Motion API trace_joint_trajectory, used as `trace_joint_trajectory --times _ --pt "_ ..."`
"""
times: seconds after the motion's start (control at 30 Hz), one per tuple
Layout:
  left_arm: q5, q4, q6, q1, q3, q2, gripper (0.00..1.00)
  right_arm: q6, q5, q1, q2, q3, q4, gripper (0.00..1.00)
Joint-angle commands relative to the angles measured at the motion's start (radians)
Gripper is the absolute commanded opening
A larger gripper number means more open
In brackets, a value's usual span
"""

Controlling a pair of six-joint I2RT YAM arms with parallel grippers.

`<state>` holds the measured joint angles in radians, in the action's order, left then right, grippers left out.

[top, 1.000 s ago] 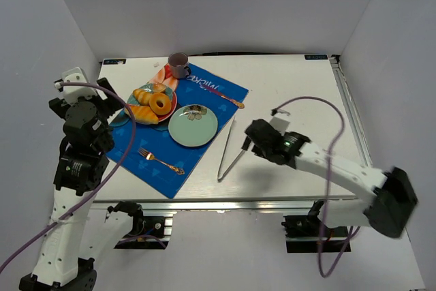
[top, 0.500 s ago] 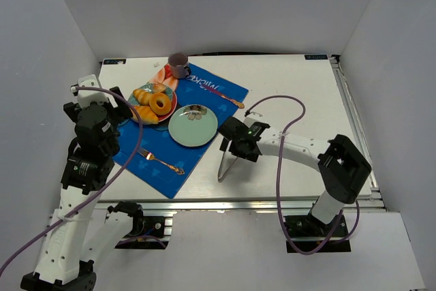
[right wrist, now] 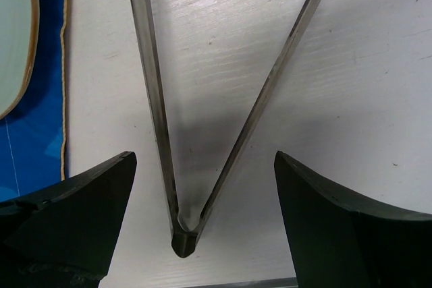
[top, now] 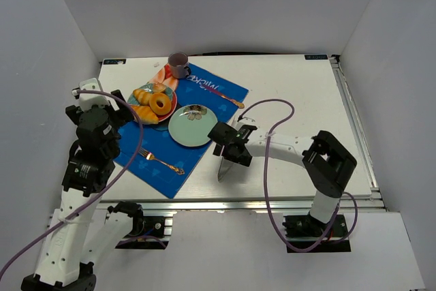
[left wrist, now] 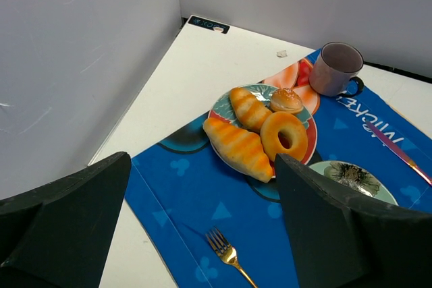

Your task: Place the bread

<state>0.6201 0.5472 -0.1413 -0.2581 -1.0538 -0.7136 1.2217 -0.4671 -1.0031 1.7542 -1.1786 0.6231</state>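
Note:
The bread [left wrist: 239,146], a golden ridged pastry, lies at the near-left edge of the red-rimmed plate [left wrist: 312,141]; it also shows in the top view [top: 144,113]. A similar pastry [left wrist: 250,108], a yellow doughnut [left wrist: 284,136] and a small bun [left wrist: 287,100] share that plate. My left gripper [left wrist: 202,161] is open and empty, hovering above the blue mat short of the plate; in the top view it [top: 114,115] is left of the plate. My right gripper [right wrist: 202,160] is open, low over the table, its fingers on either side of the metal tongs [right wrist: 156,112] near their hinge end.
An empty pale green plate [top: 193,126] sits on the blue placemat [top: 204,90] right of the pastry plate. A gold fork [top: 160,160] lies on the mat's near part, a mug [top: 179,65] at the back, a knife [top: 228,99] at the mat's right edge. Walls enclose the table.
My right arm has swung left across the table and come down over the tongs. My left arm has shifted slightly toward the mat. The pastries have not moved.

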Motion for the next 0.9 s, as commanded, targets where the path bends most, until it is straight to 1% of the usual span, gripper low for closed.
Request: trace_joint_trajectory --times 0.0,0.17,0.27,0.53,0.67,0.87 --pt "-0.002 0.013 -0.018 -0.009 0.006 0.022 0.98 0.074 -0.051 -0.006 0.013 -0.036 0.033 0.89" --pt "0.0 0.03 -0.021 -0.02 0.017 0.029 0.98 0.125 -0.088 -0.005 0.047 -0.049 0.038 0.89" --pt "0.001 0.033 -0.02 -0.027 0.024 0.036 0.98 0.137 -0.107 -0.006 0.09 -0.098 0.069 0.89" --pt "0.012 0.037 -0.02 -0.036 0.034 0.052 0.98 0.153 -0.094 -0.006 0.186 -0.177 0.098 0.89" --pt "0.023 0.042 -0.018 -0.043 0.038 0.062 0.98 0.183 -0.097 -0.006 0.225 -0.211 0.171 0.89" --pt "0.044 0.043 -0.011 -0.052 0.055 0.074 0.98 0.206 -0.09 -0.006 0.246 -0.207 0.184 0.89"
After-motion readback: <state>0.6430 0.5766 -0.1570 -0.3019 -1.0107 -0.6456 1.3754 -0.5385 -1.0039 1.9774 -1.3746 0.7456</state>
